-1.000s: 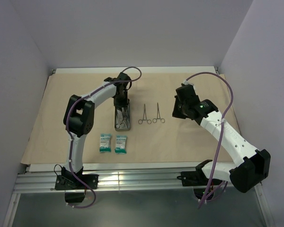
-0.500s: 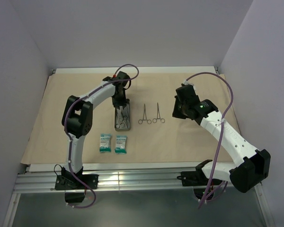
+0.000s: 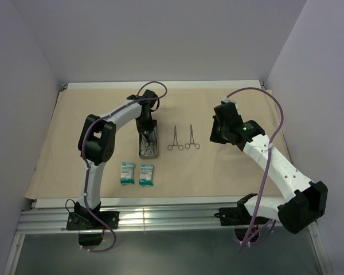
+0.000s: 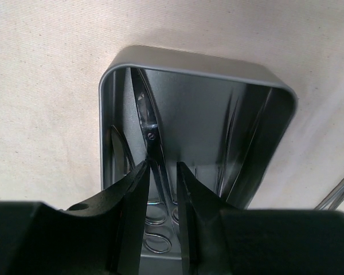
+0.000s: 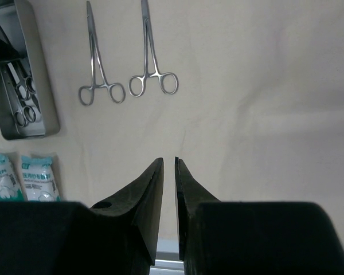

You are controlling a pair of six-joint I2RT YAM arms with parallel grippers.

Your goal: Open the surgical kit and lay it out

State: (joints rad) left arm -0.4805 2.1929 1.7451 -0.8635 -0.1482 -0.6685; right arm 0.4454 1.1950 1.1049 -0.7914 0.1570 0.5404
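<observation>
The tan wrap (image 3: pixel 235 166) lies spread flat over the table. The small grey tray (image 3: pixel 141 153) stands on it left of centre. In the left wrist view the tray (image 4: pixel 195 62) holds ring-handled scissors (image 4: pixel 152 134) and other thin instruments along its walls. My left gripper (image 3: pixel 147 130) reaches down into the tray, and its jaws (image 4: pixel 161 172) stand narrowly apart astride the scissors' shank. Two silver forceps (image 3: pixel 175 139) (image 3: pixel 191 137) lie side by side right of the tray. Two teal-white packets (image 3: pixel 127 172) (image 3: pixel 146 173) lie in front of the tray. My right gripper (image 5: pixel 168 161) is shut and empty, hovering right of the forceps.
The wrap's front edge ends at a white strip and a metal rail (image 3: pixel 160 220) by the arm bases. Walls close in the table on the left, back and right. The right wrist view also shows the tray (image 5: pixel 43 103), both forceps (image 5: pixel 97 74) and the packets (image 5: pixel 39 177).
My left arm's elbow and wrist have shifted slightly while its gripper stays over the tray's far end. The right arm has not moved.
</observation>
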